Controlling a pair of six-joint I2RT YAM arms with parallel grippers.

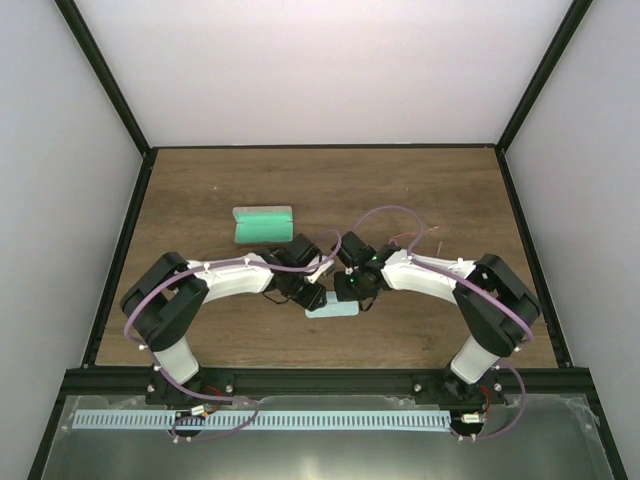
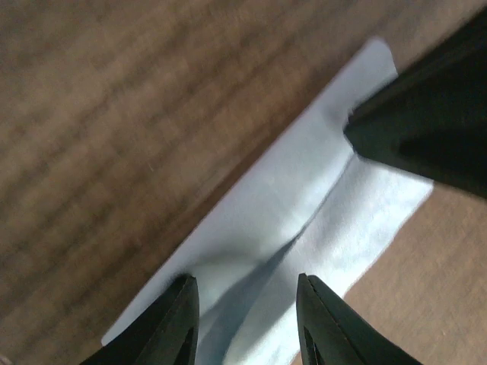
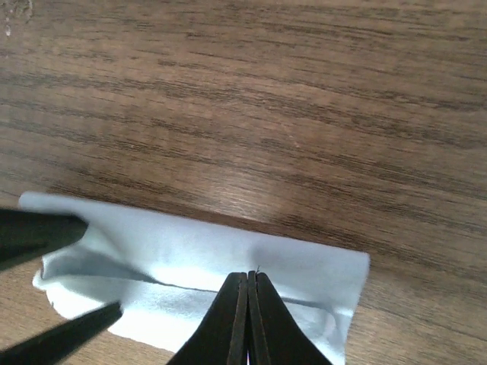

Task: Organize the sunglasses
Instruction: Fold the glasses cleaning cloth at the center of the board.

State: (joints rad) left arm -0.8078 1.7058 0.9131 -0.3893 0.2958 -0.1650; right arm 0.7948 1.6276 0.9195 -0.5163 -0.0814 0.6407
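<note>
A small light blue cloth (image 1: 335, 310) (image 3: 198, 255) lies folded on the wooden table between the two arms. My left gripper (image 2: 247, 281) (image 1: 318, 297) is open just above it, its tips either side of a raised fold (image 2: 304, 190). My right gripper (image 3: 249, 272) (image 1: 350, 292) is shut at the cloth's far long side, where the edge of the upper layer runs in under its tips. A thin pinkish wire shape (image 1: 405, 240) just beyond the right arm looks like the sunglasses, mostly hidden by arm and cable.
A grey case (image 1: 262, 224) lies open with its green inside up, behind and left of the left gripper. Purple cables loop over both arms. Black frame rails and white walls close in the table.
</note>
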